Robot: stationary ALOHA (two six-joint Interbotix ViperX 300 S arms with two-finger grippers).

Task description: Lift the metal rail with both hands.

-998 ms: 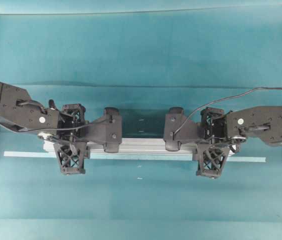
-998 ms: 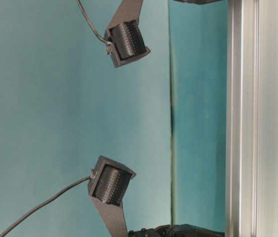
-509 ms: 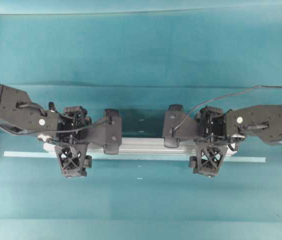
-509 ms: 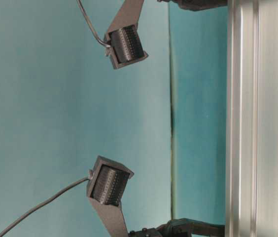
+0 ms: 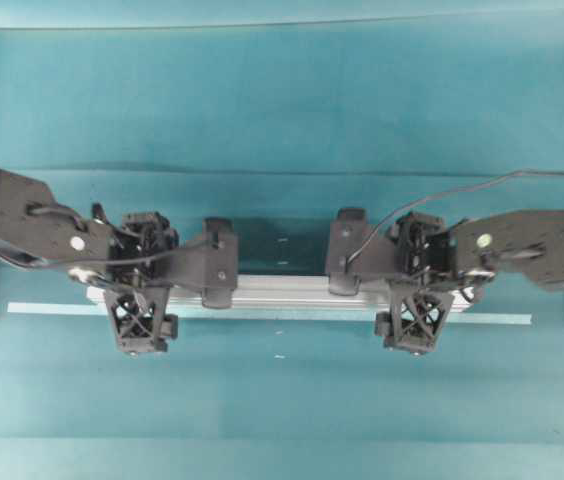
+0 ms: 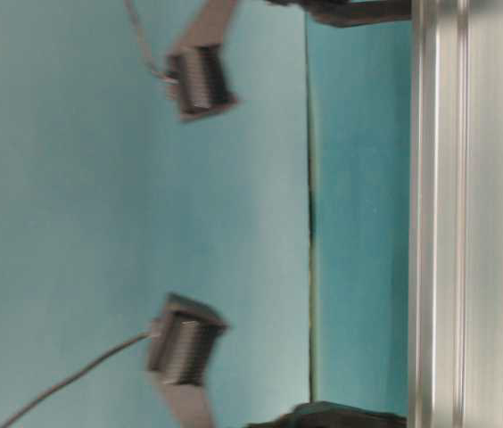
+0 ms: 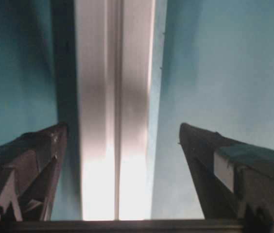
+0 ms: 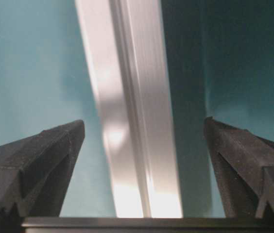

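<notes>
Plainly, each view adds its own part.
Overhead view: the metal rail (image 5: 297,292) lies crosswise on the teal table (image 5: 282,100), with the left gripper (image 5: 140,288) over its left end and the right gripper (image 5: 417,285) over its right end; only here do both arms and the whole bar show together.
Left wrist view: the rail (image 7: 113,97) runs lengthwise between the two fingers (image 7: 27,170), with teal gaps on both sides; neither finger touches it.
Right wrist view: the rail (image 8: 132,111) runs slightly slanted between the fingers (image 8: 40,165), again with table showing on each side.
Table-level view: blurred; the grooved side of the rail (image 6: 470,214) fills the right edge, but the grip cannot be judged from here.
Jaws: both pairs stand wide apart, straddling the bar and holding nothing.
Surroundings: a thin pale tape strip (image 5: 52,309) lies along the table just beside the rail on its near side, sticking out past both ends; black cables (image 5: 482,184) trail from the wrists.
</notes>
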